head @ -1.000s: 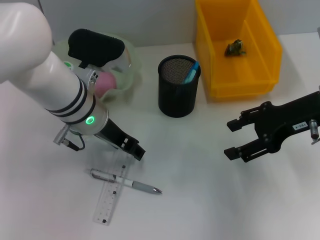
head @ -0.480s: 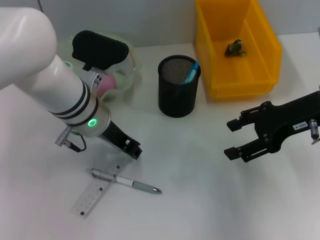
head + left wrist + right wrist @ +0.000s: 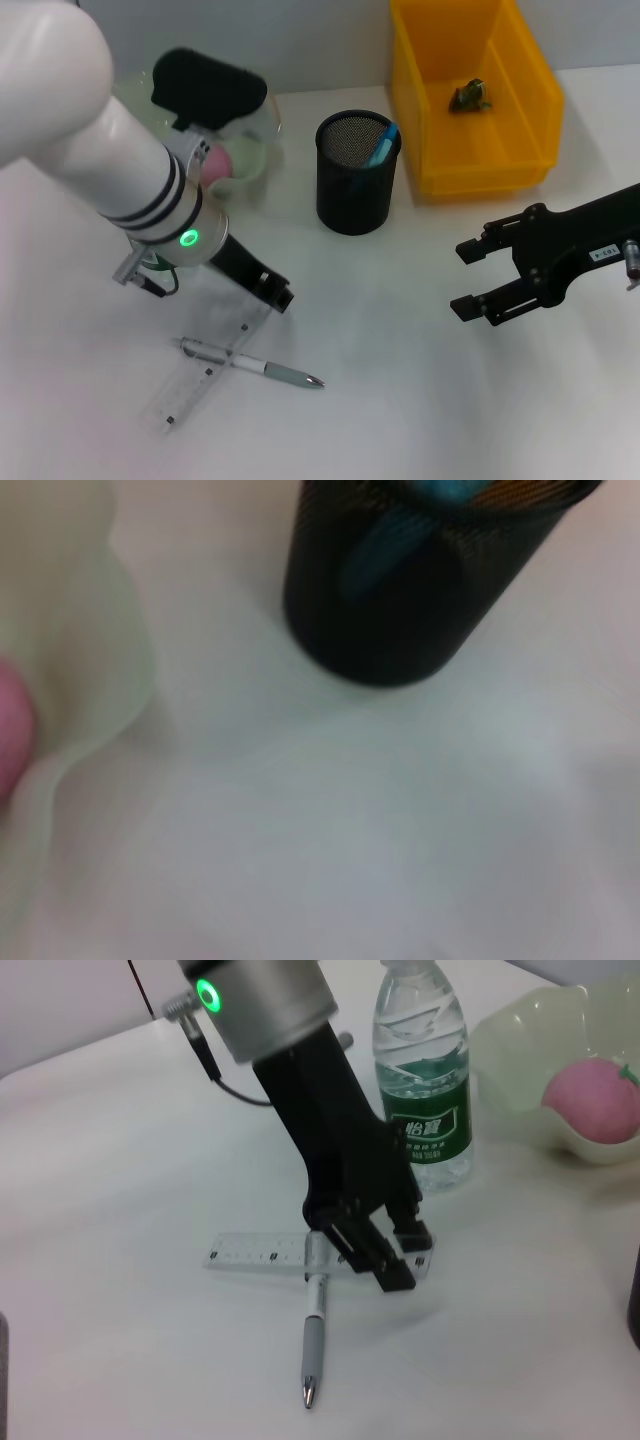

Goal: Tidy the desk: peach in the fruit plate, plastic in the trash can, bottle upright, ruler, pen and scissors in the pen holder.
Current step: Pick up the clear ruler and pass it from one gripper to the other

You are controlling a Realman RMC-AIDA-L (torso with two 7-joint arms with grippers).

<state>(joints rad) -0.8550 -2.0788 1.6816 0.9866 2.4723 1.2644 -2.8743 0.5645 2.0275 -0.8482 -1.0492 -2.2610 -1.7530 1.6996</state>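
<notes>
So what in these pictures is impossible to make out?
- Head view: the bottle is hidden behind the left arm; only the right wrist view shows it.
- Left wrist view: blurred; the pen holder is cut off by the edge.
- Yellow bin: the small object inside cannot be identified.

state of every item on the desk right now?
peach: in the fruit plate
bottle: upright
ruler: held by the left gripper, its end lifted off the desk
pen: lying across the ruler
pen holder: upright, blue item inside
right gripper: open, idle
</notes>
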